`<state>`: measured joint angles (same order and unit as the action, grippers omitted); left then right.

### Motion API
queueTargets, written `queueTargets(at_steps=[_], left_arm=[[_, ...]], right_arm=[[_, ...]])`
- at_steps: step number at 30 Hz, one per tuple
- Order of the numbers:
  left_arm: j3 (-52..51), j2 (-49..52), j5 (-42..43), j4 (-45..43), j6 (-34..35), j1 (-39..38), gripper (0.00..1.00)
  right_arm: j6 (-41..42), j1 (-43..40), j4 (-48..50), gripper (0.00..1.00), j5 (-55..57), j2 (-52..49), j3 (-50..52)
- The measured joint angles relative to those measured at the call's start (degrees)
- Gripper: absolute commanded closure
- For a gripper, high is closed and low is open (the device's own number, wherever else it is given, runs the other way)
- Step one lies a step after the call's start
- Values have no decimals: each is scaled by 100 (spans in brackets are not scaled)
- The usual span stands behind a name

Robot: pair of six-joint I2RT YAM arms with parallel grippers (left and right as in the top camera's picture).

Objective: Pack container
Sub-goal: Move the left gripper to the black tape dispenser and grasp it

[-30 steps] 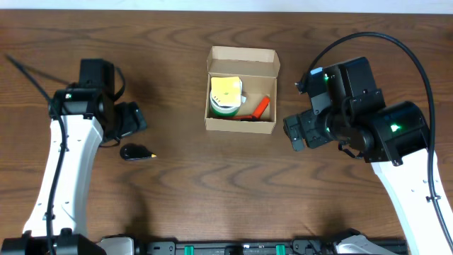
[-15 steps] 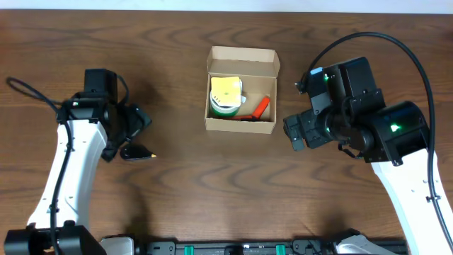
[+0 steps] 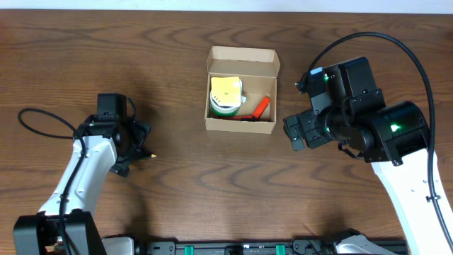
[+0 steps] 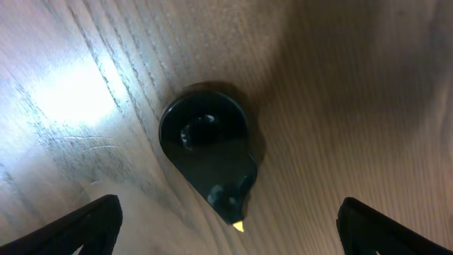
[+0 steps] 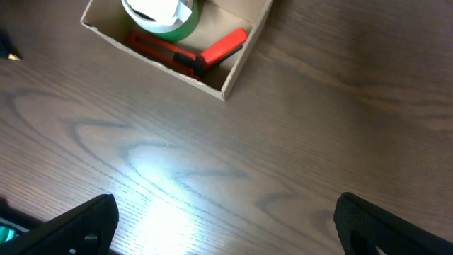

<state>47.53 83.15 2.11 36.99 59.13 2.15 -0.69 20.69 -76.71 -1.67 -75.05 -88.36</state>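
The container, a brown cardboard box (image 3: 241, 91) with its flap lid open, sits at the table's middle back. It holds a green and white roll with a yellow top (image 3: 225, 95) and a red and black tool (image 3: 255, 110); the box (image 5: 233, 71) also shows in the right wrist view. A small black teardrop-shaped item with a yellow tip (image 4: 209, 152) lies on the wood. My left gripper (image 4: 226, 227) is open directly over it, fingers on either side; in the overhead view the gripper (image 3: 134, 149) covers it. My right gripper (image 5: 226, 227) is open and empty right of the box.
Dark wooden table (image 3: 226, 184). The right arm (image 3: 354, 120) stands right of the box. A black cable (image 3: 42, 120) loops at the left arm.
My left arm has moved down and forward over the black teardrop item, which now lies under the gripper. The right arm and the box have not moved.
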Motion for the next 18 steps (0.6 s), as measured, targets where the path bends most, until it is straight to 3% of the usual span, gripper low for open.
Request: queueTargets(at_steps=[12, 13, 18], left_arm=[[-378, 55, -229, -452, 428, 0, 0], [-378, 120, -234, -507, 433, 0, 5], [-378, 463, -214, -734, 490, 0, 9]], right_arm=[[0, 0, 0, 1, -2, 0, 0], [0, 0, -2, 1, 0, 0, 0], [0, 0, 0, 1, -2, 0, 0]])
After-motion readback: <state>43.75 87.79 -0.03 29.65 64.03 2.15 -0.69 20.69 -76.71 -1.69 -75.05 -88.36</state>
